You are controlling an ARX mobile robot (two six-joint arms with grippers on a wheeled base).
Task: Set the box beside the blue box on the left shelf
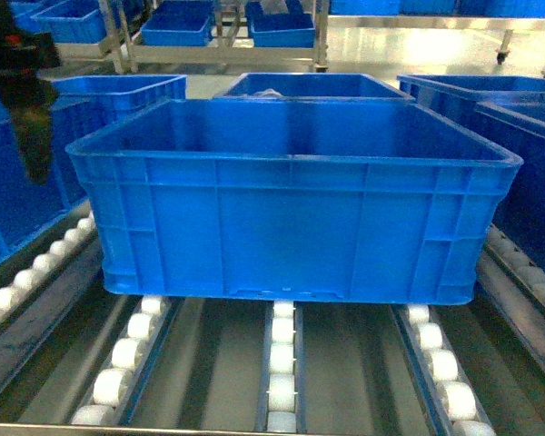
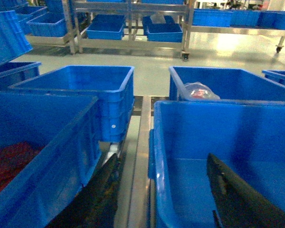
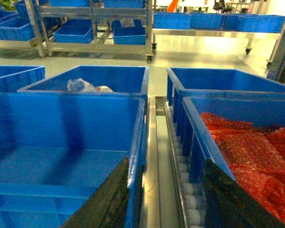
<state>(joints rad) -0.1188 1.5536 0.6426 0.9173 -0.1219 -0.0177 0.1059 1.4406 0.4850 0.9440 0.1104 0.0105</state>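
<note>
Left crate [image 1: 18,173] sits at the left edge of the left shelf [image 1: 282,372]; in the left wrist view it holds something red. Left hand [image 2: 164,190]: fingers apart, one finger [image 2: 102,190] down in the gap outside the box's left wall, the other inside the box, so the hand straddles the rim [image 2: 156,156]. Cannot tell if it touches the wall; not clamped, as far as the view shows.

The box [image 1: 291,209] sits on the roller tracks in the middle of the shelf, its front wall back from the front edge, empty floor visible. Another crate with a clear bag [image 3: 83,85] stands directly behind it.

Right hand [image 3: 164,199]: fingers apart too, straddling the box's right rim with one finger [image 3: 111,199] inside. Right crate [image 3: 247,142] with red contents lies just beside, across a roller track.

Judgement: box appears placed beside neighbouring blue crates; what's left looks like lifting both hands clear.
</note>
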